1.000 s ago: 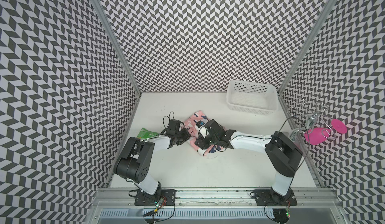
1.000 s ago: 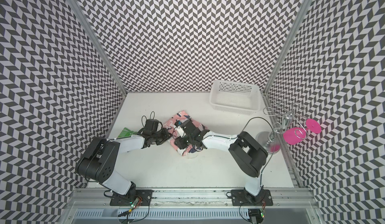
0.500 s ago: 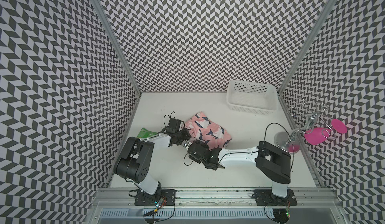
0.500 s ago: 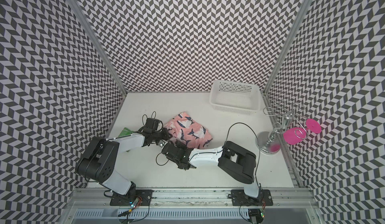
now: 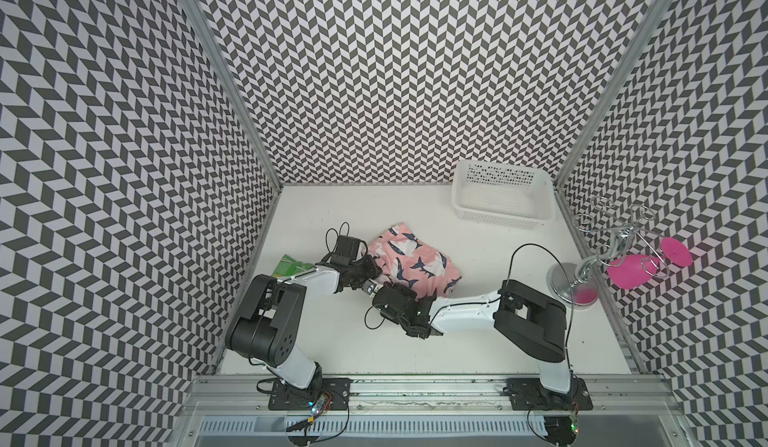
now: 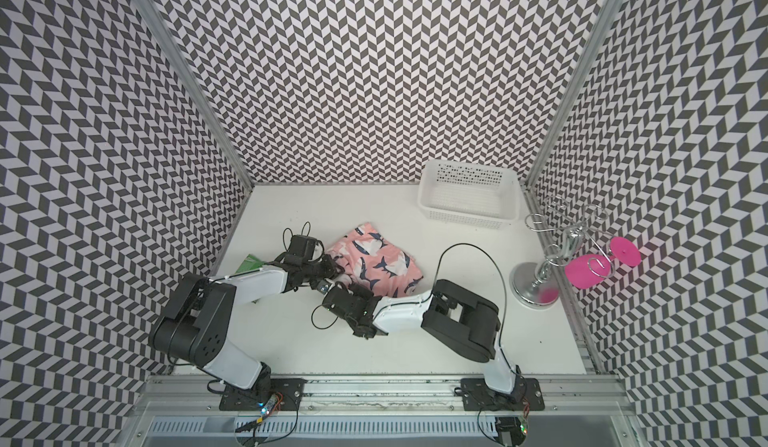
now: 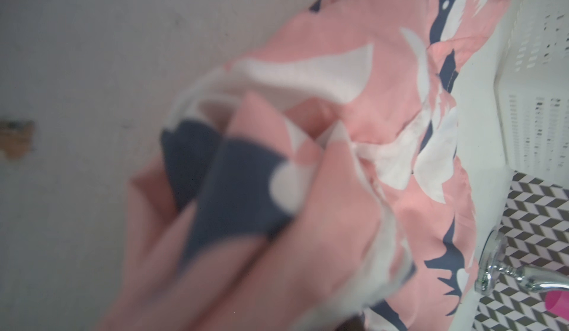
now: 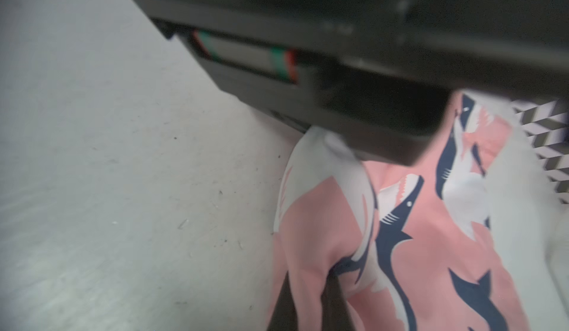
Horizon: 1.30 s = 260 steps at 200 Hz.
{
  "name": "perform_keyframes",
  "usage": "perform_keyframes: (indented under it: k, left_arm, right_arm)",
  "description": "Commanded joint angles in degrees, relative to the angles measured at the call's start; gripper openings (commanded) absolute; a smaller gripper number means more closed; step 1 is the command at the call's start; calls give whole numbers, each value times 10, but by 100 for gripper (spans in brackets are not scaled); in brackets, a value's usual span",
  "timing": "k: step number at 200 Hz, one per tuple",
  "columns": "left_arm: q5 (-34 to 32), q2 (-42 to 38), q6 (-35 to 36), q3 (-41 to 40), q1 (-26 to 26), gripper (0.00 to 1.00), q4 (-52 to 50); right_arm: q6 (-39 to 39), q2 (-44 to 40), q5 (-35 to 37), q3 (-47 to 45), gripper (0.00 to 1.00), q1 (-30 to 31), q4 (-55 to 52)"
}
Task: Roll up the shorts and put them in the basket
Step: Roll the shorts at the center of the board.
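Observation:
The pink shark-print shorts (image 5: pixel 415 263) (image 6: pixel 376 262) lie loosely spread mid-table. My right gripper (image 5: pixel 398 290) (image 6: pixel 351 290) sits at their near-left corner. In the right wrist view (image 8: pixel 311 283) its two dark fingers (image 8: pixel 286 304) are shut on a raised pink fold of the shorts (image 8: pixel 431 252). My left gripper (image 5: pixel 368 276) (image 6: pixel 328 276) is against the shorts' left edge, close to the right one. In the left wrist view bunched, blurred fabric of the shorts (image 7: pixel 261 206) fills the foreground and hides its jaws. The left arm's black body (image 8: pixel 338 67) looms over the right wrist view.
A green snack bag (image 5: pixel 289 265) lies by the left wall beside the left arm. A white perforated basket (image 5: pixel 503 199) stands at the back right. A chrome glass rack (image 5: pixel 575 282) holding a pink wine glass (image 5: pixel 631 272) stands by the right wall.
The shorts went from a bunch under both grippers to a looser spread. My right gripper drew back toward the near side, then came to the near-left corner and shut on a fold.

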Motion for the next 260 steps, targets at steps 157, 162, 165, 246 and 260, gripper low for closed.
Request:
perform_keyframes:
  k: [157,162,165,246,260]
  left_arm:
    - [9,-129,-48,-139,13,78,226]
    - [11,-118,-53,-141,10,78,241]
    - [12,-112,-55,-142,9,78,249]
    - [-3,29,-67,-103,-34,72,279]
    - [-2,50,-71,-92,-37,61,279]
  right_arm:
    - [568,13,-781,-218,0,-294,460]
    - [579,17,-783,-223,0,-297,473]
    - [587,19,-784,-225,0,-297,479]
    - [645,56,-801,-233,0,-305,533]
    - [636,56,-801,-231,0,-305,519]
